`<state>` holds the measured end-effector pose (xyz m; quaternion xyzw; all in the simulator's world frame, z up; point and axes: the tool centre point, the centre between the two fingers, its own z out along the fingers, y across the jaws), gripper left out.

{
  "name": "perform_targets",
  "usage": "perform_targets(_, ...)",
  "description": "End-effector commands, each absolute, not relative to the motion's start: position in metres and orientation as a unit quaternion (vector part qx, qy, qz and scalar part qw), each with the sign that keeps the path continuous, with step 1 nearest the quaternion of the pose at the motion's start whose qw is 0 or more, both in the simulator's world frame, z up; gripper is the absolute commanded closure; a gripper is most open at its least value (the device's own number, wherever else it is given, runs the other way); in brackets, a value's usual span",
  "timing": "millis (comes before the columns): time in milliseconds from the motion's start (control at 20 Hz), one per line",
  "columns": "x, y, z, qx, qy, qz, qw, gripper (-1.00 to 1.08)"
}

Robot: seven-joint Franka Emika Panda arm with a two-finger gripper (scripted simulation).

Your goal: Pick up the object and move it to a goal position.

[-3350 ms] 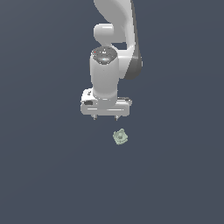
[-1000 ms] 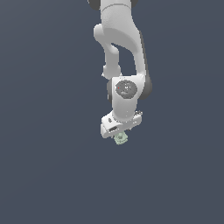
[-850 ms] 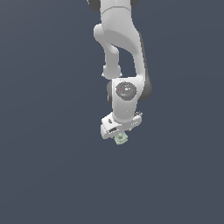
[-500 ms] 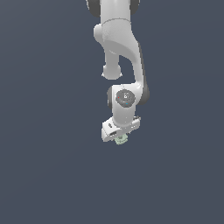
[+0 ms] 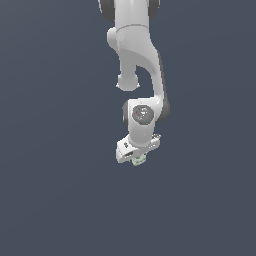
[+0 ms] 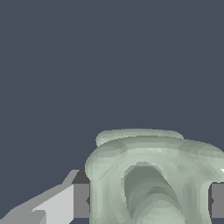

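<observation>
The object (image 5: 139,160) is a small pale grey-green lumpy piece that peeks out just under the white hand in the exterior view. My gripper (image 5: 135,158) points straight down over it, and the hand hides most of it. The wrist view shows the object (image 6: 148,166) large and close, with a round hollow in its middle. It fills the space between my two fingers, inside the gripper (image 6: 148,201). One grey pad (image 6: 81,200) presses one of its sides and the other pad (image 6: 217,200) the opposite side. The gripper is shut on it.
A plain dark grey-blue surface (image 5: 60,200) lies all around. Above the hand, the white arm (image 5: 135,50) rises to the picture's upper edge.
The arm has bent and the hand has dropped down around the object, which has stayed in place. Much earlier the gripper hung above and to the exterior view's left of it.
</observation>
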<state>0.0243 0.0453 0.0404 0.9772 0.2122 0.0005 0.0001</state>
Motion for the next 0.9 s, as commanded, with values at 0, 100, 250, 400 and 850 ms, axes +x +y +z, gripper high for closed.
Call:
perform_targets(0,0.024,0.046,0.04,0.977,0.212,0.0,0.0,1.08)
perform_targets(100,0.024,0.046,0.04,0.977,0.212,0.0,0.0,1.08)
perform_targets(250,0.024,0.045,0.041,0.977,0.212,0.0,0.0,1.08)
perform_targets(400,0.024,0.047,0.045,0.977,0.212,0.0,0.0,1.08)
perform_targets(850,0.018,0.062,0.088,0.977,0.212,0.0,0.0,1.08)
